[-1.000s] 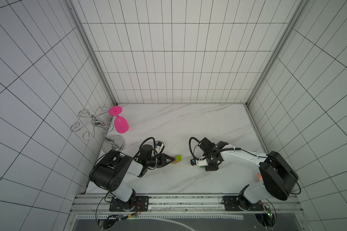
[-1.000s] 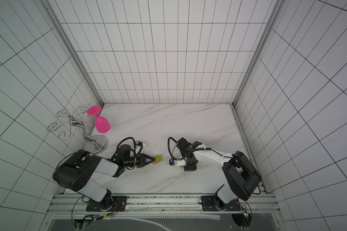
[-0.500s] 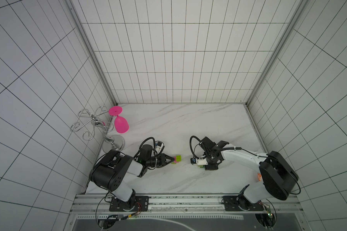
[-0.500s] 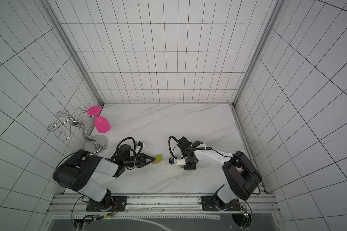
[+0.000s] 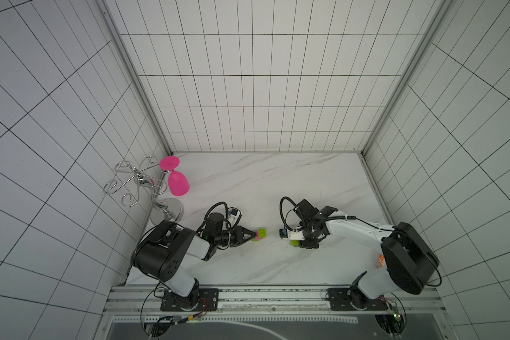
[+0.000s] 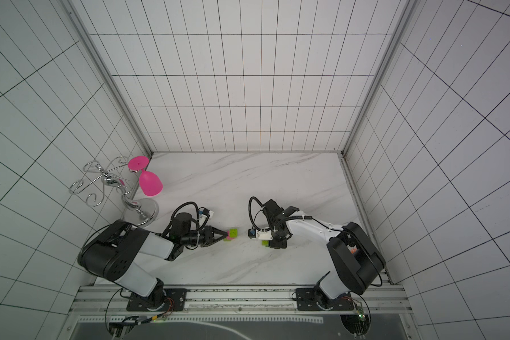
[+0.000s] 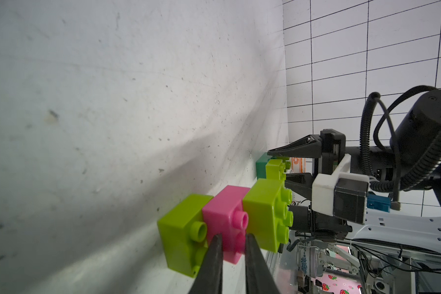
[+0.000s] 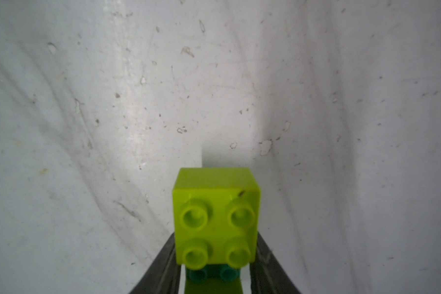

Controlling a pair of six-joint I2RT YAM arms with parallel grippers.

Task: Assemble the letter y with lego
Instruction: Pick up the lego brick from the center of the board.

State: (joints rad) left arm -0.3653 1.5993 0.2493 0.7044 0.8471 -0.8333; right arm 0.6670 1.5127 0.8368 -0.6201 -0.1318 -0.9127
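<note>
My left gripper (image 7: 233, 244) is shut on the pink brick (image 7: 224, 211) of a joined row lying on its side, with a lime brick (image 7: 183, 229) on one end and another lime brick (image 7: 262, 211) on the other. In both top views this row (image 5: 260, 234) (image 6: 232, 233) sits at the left fingertips, near the table's middle. To its right, my right gripper (image 8: 215, 254) is shut on a lime brick (image 8: 215, 211), a finger against each side. That brick sits on a dark green brick (image 8: 211, 275), and more lime shows below it. The left wrist view shows this second cluster (image 7: 261, 165) between the right fingers.
A chrome wire rack (image 5: 136, 182) stands at the back left with a pink goblet (image 5: 177, 184) hanging from it. Tiled walls close in the white marble table (image 5: 277, 182) on three sides. A metal rail (image 5: 274, 294) runs along the front edge.
The right jaws have narrowed onto the lime brick. The left gripper and its row of bricks have not moved.
</note>
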